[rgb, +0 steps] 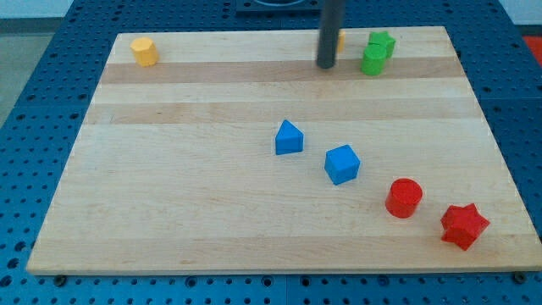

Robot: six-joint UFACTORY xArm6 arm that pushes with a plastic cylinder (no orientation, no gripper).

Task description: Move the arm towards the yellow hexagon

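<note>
My tip (326, 65) far side of board (212, 203), just left of green blocks (375, 55); yellow hexagon (145, 51) far-left corner, well apart. No claw, rod only.

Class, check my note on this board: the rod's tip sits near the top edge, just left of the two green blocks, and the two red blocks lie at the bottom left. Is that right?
Not quite. In the camera view the red cylinder and red star lie at the bottom right, not the bottom left. The rest holds: my tip is near the top edge, just left of the green cylinder and the green star.
</note>
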